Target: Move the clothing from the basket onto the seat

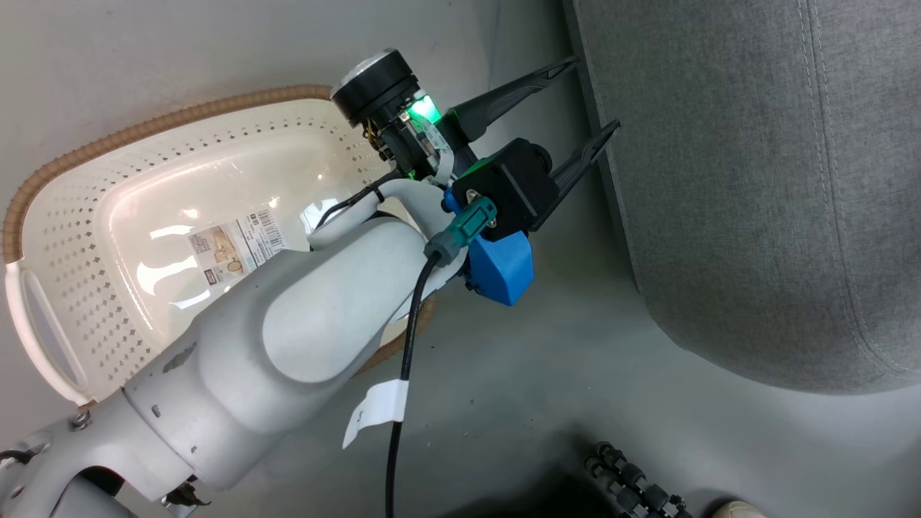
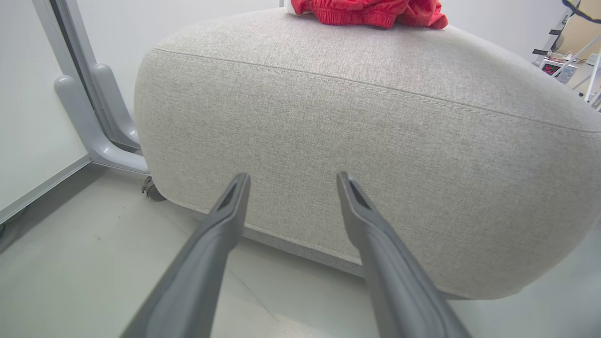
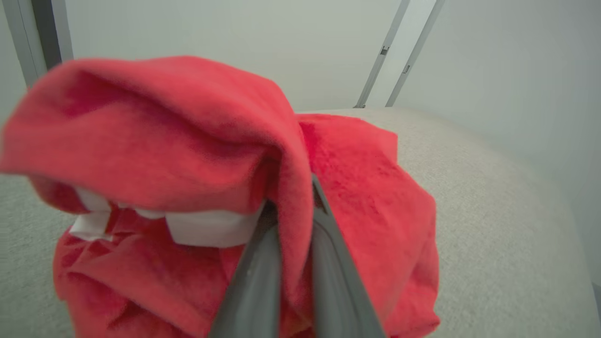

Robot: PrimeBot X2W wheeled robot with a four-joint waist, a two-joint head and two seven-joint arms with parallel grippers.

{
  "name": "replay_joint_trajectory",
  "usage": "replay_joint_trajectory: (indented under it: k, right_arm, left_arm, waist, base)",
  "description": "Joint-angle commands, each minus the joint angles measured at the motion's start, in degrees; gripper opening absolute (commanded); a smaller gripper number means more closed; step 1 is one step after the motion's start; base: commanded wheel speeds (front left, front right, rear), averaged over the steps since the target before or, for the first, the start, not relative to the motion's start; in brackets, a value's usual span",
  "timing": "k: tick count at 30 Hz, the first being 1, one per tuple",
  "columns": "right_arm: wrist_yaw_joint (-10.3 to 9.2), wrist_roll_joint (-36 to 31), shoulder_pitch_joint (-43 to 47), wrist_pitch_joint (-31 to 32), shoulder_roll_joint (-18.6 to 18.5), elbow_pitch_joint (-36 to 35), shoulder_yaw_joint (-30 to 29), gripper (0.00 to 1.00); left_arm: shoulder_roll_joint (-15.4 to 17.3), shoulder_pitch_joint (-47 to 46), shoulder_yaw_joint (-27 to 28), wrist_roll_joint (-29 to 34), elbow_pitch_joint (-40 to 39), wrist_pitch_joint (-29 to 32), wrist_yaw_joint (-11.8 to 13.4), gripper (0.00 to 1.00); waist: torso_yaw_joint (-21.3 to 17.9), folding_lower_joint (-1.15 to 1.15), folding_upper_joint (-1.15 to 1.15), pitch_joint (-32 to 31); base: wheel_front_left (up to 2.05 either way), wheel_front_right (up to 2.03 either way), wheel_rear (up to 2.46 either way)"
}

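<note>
**Observer:** Where was the clothing?

**Operator:** On my feed the clothing (image 3: 164, 136) formed a red heap on top of the seat (image 3: 493, 188). The right gripper (image 3: 293, 206), just above the seat's top, had its fingers nearly closed, pinching one raised fold.

**Observer:** And the other arm?

**Operator:** I saw the left gripper (image 1: 596, 92) spread wide and holding nothing, fingertips just beside the seat's side wall. The basket (image 1: 72, 273) stood on the floor (image 1: 540, 374) near the seat, its label (image 1: 234, 248) exposed.
</note>
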Motion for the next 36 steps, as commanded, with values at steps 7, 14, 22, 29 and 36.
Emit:
replay_joint_trajectory:
  k: [7, 14, 22, 29, 36]
  right_arm:
    - [0.01, -1.82, 0.75, -0.23, 4.78, -1.59, -1.94, 1.00]
    - [0.01, -1.28, 12.11, -0.22, 4.83, -9.11, 0.32, 1.00]
    - [0.01, 1.14, 29.13, -0.22, 3.67, -16.50, 6.99, 1.00]
    - [0.01, 2.25, 35.47, -0.23, 4.30, -21.44, 12.57, 1.00]
    - [0.01, 3.24, 37.63, -0.22, 4.76, -24.04, 19.78, 1.00]
  left_arm:
    - [0.03, 0.94, -0.28, -0.63, 0.87, -1.47, 0.64, 1.00]
    - [-1.99, 4.70, 0.15, -2.84, 3.76, -5.22, 1.20, 1.00]
    - [-4.28, 11.68, 2.88, -6.24, 6.88, -7.28, 2.13, 1.00]
    - [-4.02, 18.80, 9.97, -6.27, 3.53, -7.33, 3.43, 1.00]
    - [-3.37, 26.80, 20.46, -3.76, -1.54, -7.34, 5.00, 1.00]
  waist:
    - [-0.26, -0.01, 0.00, -3.11]
    - [1.03, -0.01, 0.00, -11.79]
    - [3.92, -0.01, 0.00, -23.16]
    - [6.79, -0.01, 0.00, -31.24]
    - [10.67, -0.01, 0.00, -37.05]
  base:
    - [0.00, 0.00, 0.00]
    - [0.00, 0.00, 0.00]
    - [0.00, 0.00, 0.00]
    - [0.00, 0.00, 0.00]
    - [0.00, 0.00, 0.00]
